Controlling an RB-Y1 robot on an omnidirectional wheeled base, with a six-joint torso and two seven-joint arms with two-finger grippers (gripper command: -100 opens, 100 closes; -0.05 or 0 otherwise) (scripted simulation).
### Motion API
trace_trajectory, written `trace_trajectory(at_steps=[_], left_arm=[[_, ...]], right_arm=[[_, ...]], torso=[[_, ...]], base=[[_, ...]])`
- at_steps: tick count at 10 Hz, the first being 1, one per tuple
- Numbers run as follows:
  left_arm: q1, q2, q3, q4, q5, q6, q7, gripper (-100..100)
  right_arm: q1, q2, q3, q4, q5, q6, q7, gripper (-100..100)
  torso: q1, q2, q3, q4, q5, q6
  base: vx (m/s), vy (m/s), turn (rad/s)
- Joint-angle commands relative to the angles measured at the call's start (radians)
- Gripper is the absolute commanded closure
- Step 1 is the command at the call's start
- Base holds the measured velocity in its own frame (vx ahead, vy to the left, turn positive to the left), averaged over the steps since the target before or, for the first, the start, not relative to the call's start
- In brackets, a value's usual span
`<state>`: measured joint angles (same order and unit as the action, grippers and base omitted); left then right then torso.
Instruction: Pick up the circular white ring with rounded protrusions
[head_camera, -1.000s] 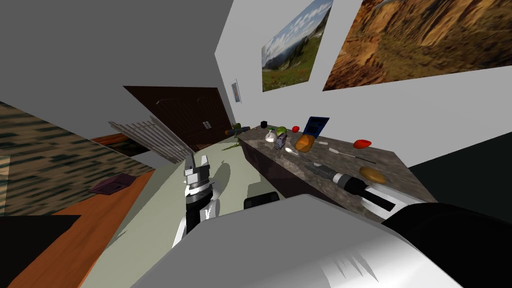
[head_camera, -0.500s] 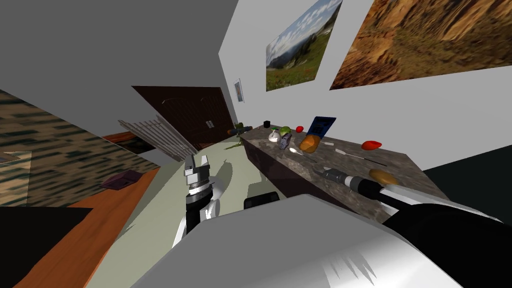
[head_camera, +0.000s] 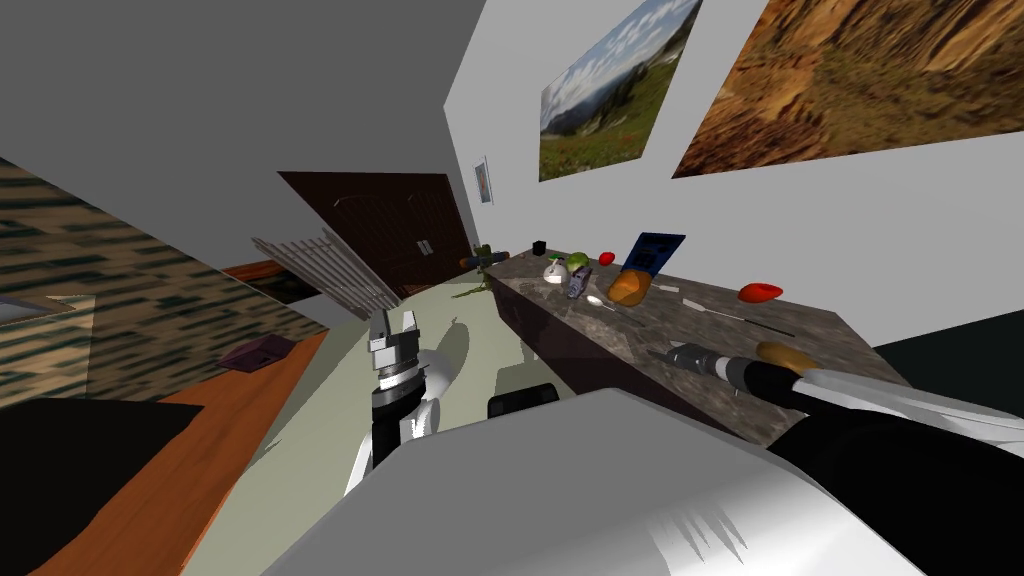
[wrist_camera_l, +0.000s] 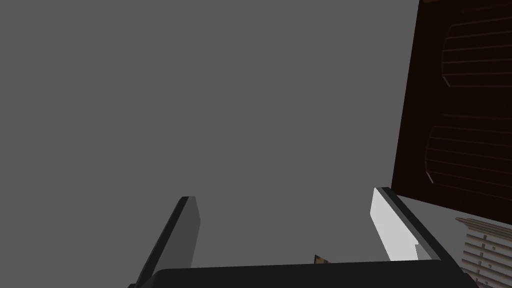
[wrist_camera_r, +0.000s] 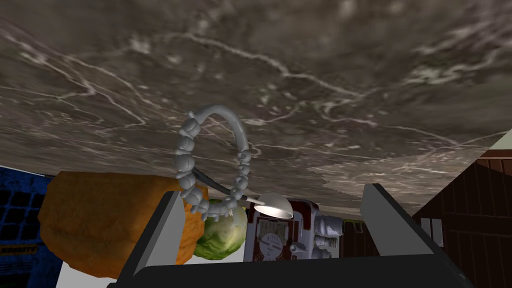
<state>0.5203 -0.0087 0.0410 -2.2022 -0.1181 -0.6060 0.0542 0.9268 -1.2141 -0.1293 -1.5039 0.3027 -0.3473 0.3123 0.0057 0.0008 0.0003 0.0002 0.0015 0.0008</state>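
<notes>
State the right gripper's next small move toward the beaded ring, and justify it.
Probably shift the right gripper sideways to centre the ring: its fingers stand open, but the ring lies on the marbled counter ahead, off-centre, near one finger, not yet between them.

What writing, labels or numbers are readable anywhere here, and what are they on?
No text can be read clearly.
Blue box: pale lettering low on its face, too blurred to read.
Red-and-white gadget: marks on its front panel, too blurred to read.
Small frame on the wall: too small to tell whether it bears any text.
</notes>
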Motion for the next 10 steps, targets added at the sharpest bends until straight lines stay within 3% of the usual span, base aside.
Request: trace_trajectory(at_steps=[1, 5, 7, 8, 9, 10], left_arm=[[0.0, 0.0, 0.0, 0.0, 0.0, 0.0, 0.0, 0], [0.0, 0.0, 0.0, 0.0, 0.0, 0.0, 0.0, 0], [0.0, 0.0, 0.0, 0.0, 0.0, 0.0, 0.0, 0], [0.0, 0.0, 0.0, 0.0, 0.0, 0.0, 0.0, 0], [0.0, 0.0, 0.0, 0.0, 0.0, 0.0, 0.0, 0], [0.0, 0.0, 0.0, 0.0, 0.0, 0.0, 0.0, 0]], right_arm=[[0.026, -0.035, -0.002, 0.015, 0.005, 0.013, -0.002, -100], [0.078, -0.117, 0.02, 0.079, 0.026, 0.038, 0.003, -100], [0.084, -0.12, 0.015, 0.081, 0.024, 0.032, 0.0, -100], [0.082, -0.12, 0.018, 0.084, 0.025, 0.032, 0.001, 0], [0.06, -0.089, 0.039, 0.1, 0.034, 0.038, 0.012, -100], [0.047, -0.07, 0.051, 0.109, 0.04, 0.041, 0.018, -100]], torso=[[0.0, 0.0, 0.0, 0.0, 0.0, 0.0], [-0.001, 0.0, 0.0, 0.0, 0.0, 0.0], [-0.001, 0.0, 0.0, 0.0, -0.001, 0.0], [-0.003, 0.0, 0.0, 0.0, -0.001, 0.0], [-0.004, 0.0, 0.0, 0.0, -0.001, 0.0], [-0.005, -0.001, 0.0, 0.0, -0.002, 0.0]], base=[[0.003, 0.042, 0.033], [0.011, 0.052, 0.044], [0.01, 0.03, 0.012], [0.0, 0.0, 0.0], [0.026, -0.016, 0.113], [0.044, -0.036, 0.121]])
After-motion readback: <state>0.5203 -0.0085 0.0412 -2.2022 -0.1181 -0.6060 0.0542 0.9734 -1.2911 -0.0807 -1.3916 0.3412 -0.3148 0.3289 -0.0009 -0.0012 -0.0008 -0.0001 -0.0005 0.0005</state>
